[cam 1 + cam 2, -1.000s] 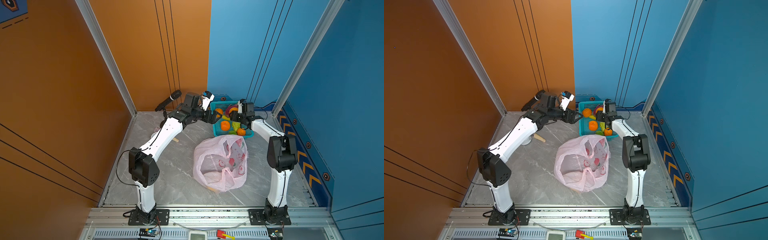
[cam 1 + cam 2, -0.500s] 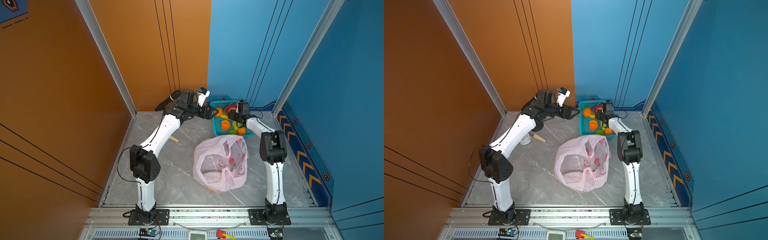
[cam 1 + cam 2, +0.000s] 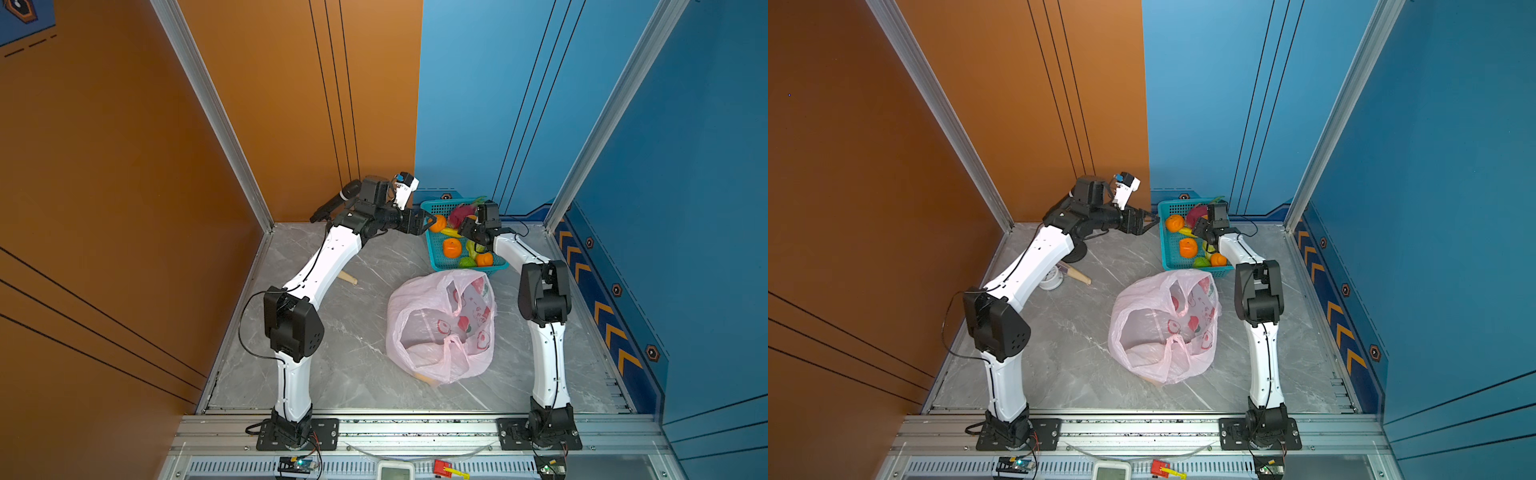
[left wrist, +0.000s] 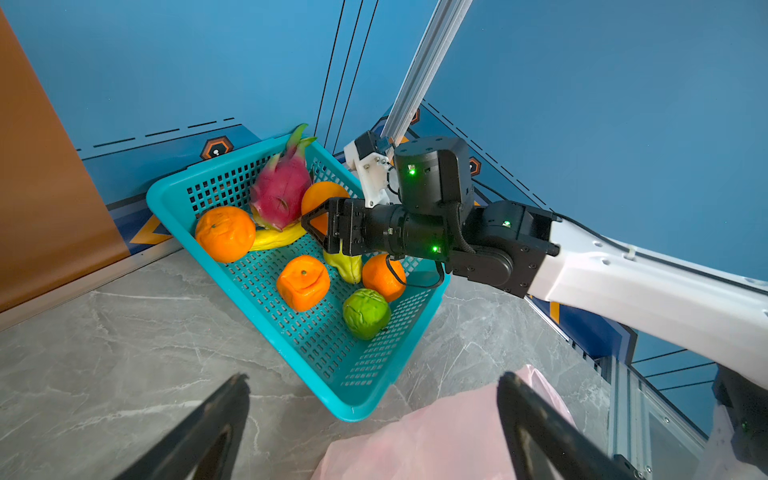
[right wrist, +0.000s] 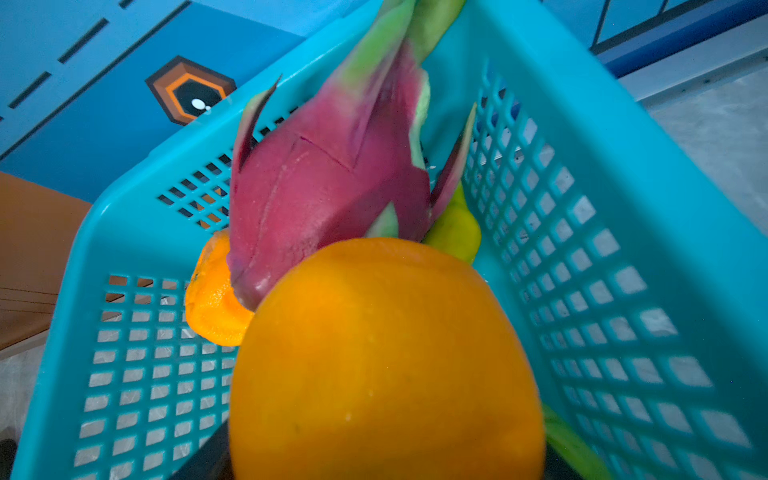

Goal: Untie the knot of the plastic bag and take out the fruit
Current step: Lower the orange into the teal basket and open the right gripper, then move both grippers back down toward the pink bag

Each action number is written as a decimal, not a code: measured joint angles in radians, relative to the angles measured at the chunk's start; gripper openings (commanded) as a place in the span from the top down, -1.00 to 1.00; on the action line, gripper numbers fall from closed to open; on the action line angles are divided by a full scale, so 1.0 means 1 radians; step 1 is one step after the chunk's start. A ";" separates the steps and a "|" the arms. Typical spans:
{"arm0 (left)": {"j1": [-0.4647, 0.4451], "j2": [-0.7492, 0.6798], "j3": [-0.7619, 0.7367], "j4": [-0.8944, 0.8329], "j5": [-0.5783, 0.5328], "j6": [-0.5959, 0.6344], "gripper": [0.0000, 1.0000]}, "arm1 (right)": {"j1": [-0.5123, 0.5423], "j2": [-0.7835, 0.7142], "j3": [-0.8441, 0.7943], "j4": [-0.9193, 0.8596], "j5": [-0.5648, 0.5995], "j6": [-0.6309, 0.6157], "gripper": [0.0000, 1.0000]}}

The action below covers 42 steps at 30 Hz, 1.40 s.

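Observation:
The pink plastic bag [image 3: 440, 328] [image 3: 1163, 328] lies slack on the marble floor with its mouth gaping. A handle loop [image 3: 452, 344] hangs loose and no tied knot shows. Fruit fills the teal basket [image 3: 434, 205] [image 4: 166, 195]: a dragon fruit [image 4: 282, 195], tangerines [image 4: 224, 232] and a green one [image 4: 365, 313]. My right gripper [image 3: 463, 228] [image 4: 316, 224] [image 5: 386, 457] reaches into the basket, open at a round orange-yellow fruit [image 5: 386, 361] beside the dragon fruit [image 5: 332, 178]. My left gripper [image 3: 430, 222] [image 4: 372, 378] hovers open and empty by the basket's left rim.
A yellow banana [image 4: 274, 239] lies in the basket. The basket sits in the back corner against the blue wall. A wooden stick [image 3: 1077, 274] and a white round thing [image 3: 1052, 278] lie under my left arm. A black handle [image 3: 336, 201] leans at the orange wall.
My right arm's elbow has swung in to the left while its gripper stays over the basket with the fruit. My left arm shifted only slightly. The bag has not moved.

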 measured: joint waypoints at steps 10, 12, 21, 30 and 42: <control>-0.014 0.000 0.000 0.000 0.003 -0.008 -0.88 | -0.013 -0.050 -0.046 -0.031 0.008 0.009 -0.77; -0.023 0.000 0.000 0.000 0.003 -0.008 -0.88 | -0.014 -0.092 -0.082 -0.035 0.008 0.005 -0.78; -0.094 -0.005 -0.023 0.000 0.002 -0.007 -0.88 | -0.031 -0.367 -0.253 -0.021 0.007 -0.047 -0.79; -0.185 -0.081 -0.096 -0.012 -0.053 -0.002 -0.88 | -0.033 -0.710 -0.448 -0.045 -0.024 -0.053 -0.74; -0.351 -0.304 -0.243 -0.087 -0.211 0.069 -0.82 | 0.052 -1.233 -0.791 -0.260 -0.046 -0.016 -0.53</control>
